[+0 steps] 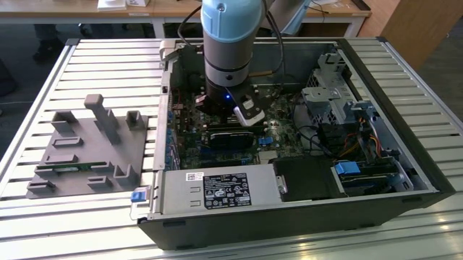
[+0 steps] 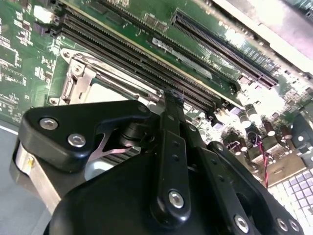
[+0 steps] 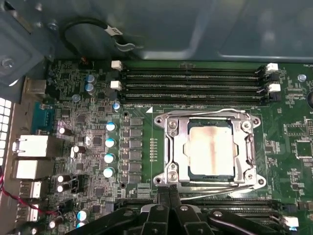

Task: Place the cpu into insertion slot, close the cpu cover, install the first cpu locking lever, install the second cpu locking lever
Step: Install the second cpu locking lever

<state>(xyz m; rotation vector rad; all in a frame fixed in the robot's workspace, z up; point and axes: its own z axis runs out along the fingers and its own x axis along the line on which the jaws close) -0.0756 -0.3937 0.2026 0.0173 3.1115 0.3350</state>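
- Gripper (image 3: 168, 192) fingers pressed together, nothing between them, tips at the edge of the cpu cover (image 3: 211, 148).
- Cover is down flat over the cpu (image 3: 210, 151), which sits in the insertion slot (image 3: 188, 169).
- Memory slots (image 3: 190, 81) lie just beside the socket on the green board.

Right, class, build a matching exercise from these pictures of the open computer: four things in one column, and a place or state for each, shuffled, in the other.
Things:
1. cpu
2. cpu cover
3. memory slots
4. gripper

Places or states:
A. long, black and empty, beside the socket
B. closed down as a silver frame around the chip
C. poised at the socket's edge, fingers together
D. seated in the socket, its metal top showing

Pairs: 1-D, 2-B, 3-A, 4-C
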